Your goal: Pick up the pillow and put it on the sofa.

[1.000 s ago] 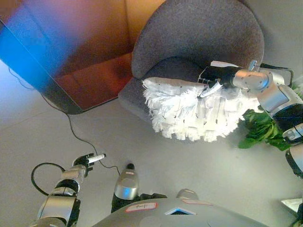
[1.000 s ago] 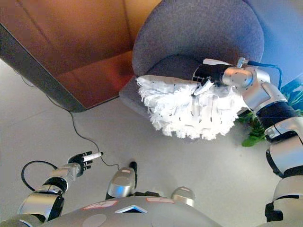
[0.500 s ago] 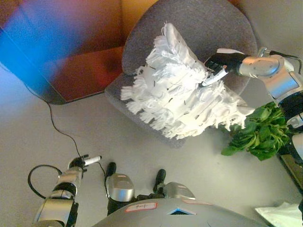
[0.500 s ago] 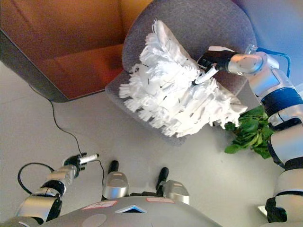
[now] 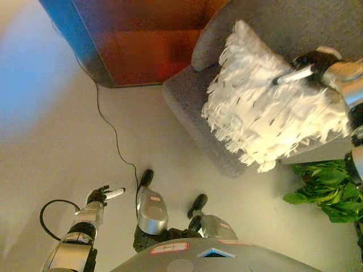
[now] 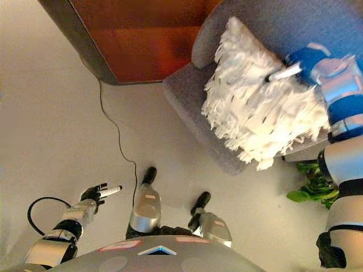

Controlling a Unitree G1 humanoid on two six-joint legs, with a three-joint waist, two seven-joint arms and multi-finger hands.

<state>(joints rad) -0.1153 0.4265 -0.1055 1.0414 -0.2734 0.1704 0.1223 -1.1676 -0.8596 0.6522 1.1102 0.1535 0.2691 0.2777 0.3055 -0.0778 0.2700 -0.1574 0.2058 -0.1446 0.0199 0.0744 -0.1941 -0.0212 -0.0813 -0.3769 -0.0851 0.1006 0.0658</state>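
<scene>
On the grey sofa [image 5: 238, 34] at the upper right lies the white fringed pillow [image 5: 266, 110], spread over the seat with its lower fringe hanging past the seat's front edge. The right hand [image 5: 309, 63] sits at the pillow's upper right side, against the sofa back; its dark fingers curl onto the fluffy cover and one white-tipped finger lies straight across it, so it appears to have hold of the pillow.

The left eye view shows a broad clump of the green leafy plant [image 5: 323, 187] on the floor just below the sofa's right end. In the right eye view only a smaller part of it shows, tucked behind the right arm. The right eye view shows more of that arm running down the right edge.

The left hand [image 6: 96, 194] hangs low at the lower left, well apart from the sofa, holding nothing; its dark fingers are loosely spread and one white-tipped finger points to the right.

A brown wooden cabinet [image 6: 142, 39] stands at the top, its corner close to the sofa's left end, with no floor showing between them. A thin black cord [image 5: 113, 133] runs from the cabinet's base down across the pale floor [image 6: 45, 113]. The floor to the left and in front of the sofa lies wide and open.
</scene>
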